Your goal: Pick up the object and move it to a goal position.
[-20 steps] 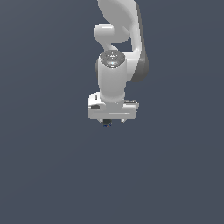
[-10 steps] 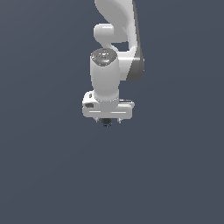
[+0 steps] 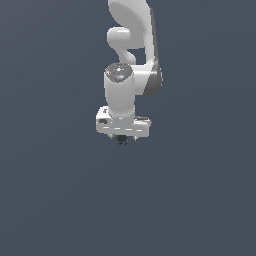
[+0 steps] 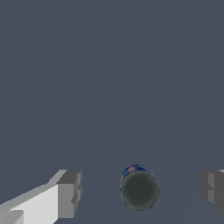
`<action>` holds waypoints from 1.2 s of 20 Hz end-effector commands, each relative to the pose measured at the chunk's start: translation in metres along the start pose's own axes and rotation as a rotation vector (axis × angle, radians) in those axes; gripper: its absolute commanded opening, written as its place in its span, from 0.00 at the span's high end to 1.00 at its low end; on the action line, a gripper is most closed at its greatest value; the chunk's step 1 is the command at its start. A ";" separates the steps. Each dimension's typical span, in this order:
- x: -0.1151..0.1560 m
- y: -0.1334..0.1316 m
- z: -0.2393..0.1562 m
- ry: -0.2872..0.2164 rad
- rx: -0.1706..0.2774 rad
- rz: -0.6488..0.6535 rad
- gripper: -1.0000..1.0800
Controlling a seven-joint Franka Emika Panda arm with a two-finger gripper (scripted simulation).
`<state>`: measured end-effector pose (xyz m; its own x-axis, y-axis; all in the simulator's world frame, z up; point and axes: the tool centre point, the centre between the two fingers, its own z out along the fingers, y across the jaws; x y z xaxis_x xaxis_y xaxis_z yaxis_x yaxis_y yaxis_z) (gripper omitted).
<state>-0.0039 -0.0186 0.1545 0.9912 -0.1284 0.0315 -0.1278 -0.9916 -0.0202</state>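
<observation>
In the wrist view the object (image 4: 139,189) is a small can with a dark round top and a blue side, standing upright on the grey floor. It lies between my gripper's (image 4: 141,196) two grey fingertips (image 4: 70,194), with a clear gap on each side, so the gripper is open and touches nothing. In the exterior view the white arm hangs straight down, and the gripper (image 3: 121,138) is right over the object (image 3: 121,142), a tiny dark speck under the hand. The fingers are mostly hidden there by the hand.
A plain dark grey floor (image 3: 55,200) fills both views. No other object, container or edge shows, and no goal marker is visible.
The arm has shifted slightly toward the exterior view's left and sunk a little over the dark speck. The speck itself has not moved.
</observation>
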 end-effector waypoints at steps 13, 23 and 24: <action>-0.073 0.023 0.076 -0.025 -0.019 0.242 0.04; -0.086 0.027 0.087 -0.029 -0.024 0.282 0.04; -0.086 0.027 0.088 -0.029 -0.024 0.282 0.04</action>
<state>-0.0898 -0.0329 0.0641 0.9170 -0.3990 -0.0006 -0.3990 -0.9170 -0.0002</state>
